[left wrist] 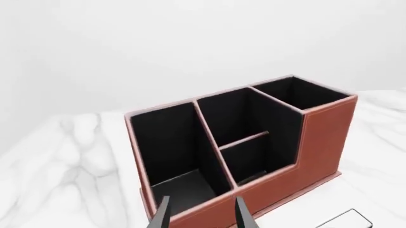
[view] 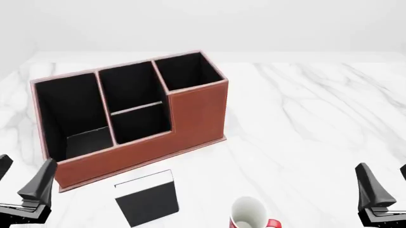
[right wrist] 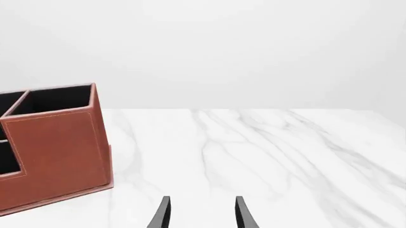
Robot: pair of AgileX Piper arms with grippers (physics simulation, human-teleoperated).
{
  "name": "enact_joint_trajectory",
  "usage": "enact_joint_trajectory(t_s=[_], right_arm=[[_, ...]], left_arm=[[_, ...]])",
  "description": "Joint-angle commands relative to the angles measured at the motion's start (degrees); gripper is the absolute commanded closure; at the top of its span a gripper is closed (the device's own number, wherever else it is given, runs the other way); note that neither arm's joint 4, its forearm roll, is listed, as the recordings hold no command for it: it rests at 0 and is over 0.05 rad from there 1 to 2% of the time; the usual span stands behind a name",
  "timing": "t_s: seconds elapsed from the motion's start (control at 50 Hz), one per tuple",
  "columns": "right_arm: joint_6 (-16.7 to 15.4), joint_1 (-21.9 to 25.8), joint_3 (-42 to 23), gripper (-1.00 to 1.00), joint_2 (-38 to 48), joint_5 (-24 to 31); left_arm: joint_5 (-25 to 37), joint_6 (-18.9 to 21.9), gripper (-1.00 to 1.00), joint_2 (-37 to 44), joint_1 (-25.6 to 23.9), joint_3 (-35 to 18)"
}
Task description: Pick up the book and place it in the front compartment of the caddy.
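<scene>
Book (view: 147, 198) stood upright on the white marble bench (view: 304, 118), lower centre-left of the front frame, just below the caddy's low front wall and apart from it. White strip of page edges ran along its upper edge. Its long axis ran roughly up-down in the frame, tilted slightly; outline nearly square, so the axis call is tentative.

Caddy (view: 197, 114) stood in the upper left of the front frame, four black-lined cells, all appearing empty. The low cell behind the short front wall, middle of the caddy, reads as the target compartment (judgement).

Left claw (view: 22, 183) sat at the lower left edge of the front frame, fingers apart, nothing between them. In the left wrist view its fingertips (left wrist: 161, 213) framed the caddy's near wall, with a corner of the book showing at lower right (left wrist: 345, 219).

Right claw (view: 383, 190) sat at the lower right edge, also spread and empty. Red-and-white mug (view: 248, 214) stood between it and the book.

Key relation: book lay to the right of the left claw and slightly lower in frame, well left of the right claw. Left arm nearer, path unobstructed; right arm would have to pass the mug. Judged the left arm the better candidate. Pick not yet begun.
</scene>
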Motion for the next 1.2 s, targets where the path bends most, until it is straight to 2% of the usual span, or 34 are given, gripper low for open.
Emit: enact_joint_trajectory(t_s=[0.02,0.06,0.08,0.1,0.12,0.18,0.22,0.24,0.36,0.46,0.48,0.52,0.6,0.68,0.78,0.9,1.2], right_arm=[[0.03,-0.01,0.0,-1.0,-0.27,0.27],[0.03,-0.01,-0.01,-1.0,-0.29,0.29],[0.03,-0.01,-0.01,-1.0,-0.31,0.32],[0.03,-0.01,-0.01,-1.0,-0.33,0.34],[0.04,-0.01,-0.01,-1.0,-0.35,0.36],[0.04,-0.01,-0.02,-1.0,-0.39,0.4],[0.04,-0.02,-0.02,-1.0,-0.45,0.47],[0.04,-0.02,-0.02,-1.0,-0.47,0.49],[0.04,-0.02,-0.03,-1.0,-0.51,0.54],[0.04,-0.03,-0.04,-1.0,-0.51,0.54],[0.04,-0.03,-0.04,-1.0,-0.51,0.54],[0.04,-0.03,-0.04,-1.0,-0.49,0.53],[0.04,-0.03,-0.04,-1.0,-0.49,0.53],[0.04,-0.03,-0.05,-1.0,-0.5,0.54],[0.04,-0.03,-0.05,-1.0,-0.49,0.54],[0.05,-0.03,-0.05,-1.0,-0.49,0.54],[0.03,-0.03,-0.05,-1.0,-0.49,0.54]], left_arm=[[0.6,2.98,-1.0,12.65,-5.6,-6.6],[1.18,2.82,-1.0,13.77,-4.97,-7.39],[3.69,2.89,-1.0,11.79,-5.46,-8.76],[4.3,3.66,-1.0,13.52,-5.0,-9.5],[5.65,4.77,-1.0,12.83,-6.6,-10.49],[7.28,5.07,-1.0,17.06,-6.27,-12.57],[8.4,5.46,-1.0,16.34,-7.12,-13.24],[11.21,6.72,-1.0,16.39,-7.44,-14.88],[17.33,7.54,-1.0,17.9,-9.2,-19.15],[21.57,9.09,-1.0,19.07,-11.37,-21.2],[23.48,9.1,-1.0,19.95,-13.56,-21.93],[25.65,9.31,-1.0,19.92,-14.58,-22.83],[27.51,10.39,-1.0,21.21,-15.86,-23.31],[29.02,10.22,-1.0,23.74,-19.19,-23.66],[29.77,11.12,-1.0,25.5,-19.63,-23.81],[31.51,11.75,-1.0,30.03,-22.91,-25.44],[34.68,13.86,-1.0,34.67,-23.34,-29.11]])
